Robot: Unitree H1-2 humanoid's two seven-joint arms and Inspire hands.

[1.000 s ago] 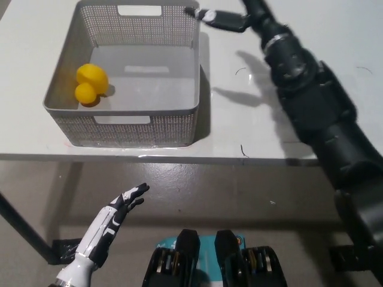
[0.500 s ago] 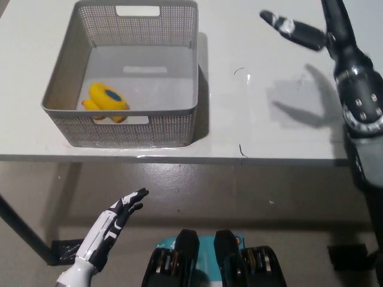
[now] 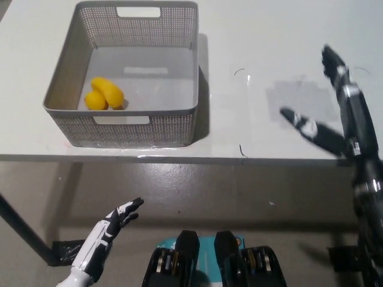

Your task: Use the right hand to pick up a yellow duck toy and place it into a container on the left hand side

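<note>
Head view shows the yellow duck toy already lying inside the grey mesh container at its left front corner, with your black right hand empty, fingers spread, above the table well to the right. The placing looks done, so bring that arm clear without dragging it across the container rim. Your white left hand rests low below the table edge, fingers apart, and can wait there.

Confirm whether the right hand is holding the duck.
No: the right hand is open over the table, and the duck lies in the basket.
</note>
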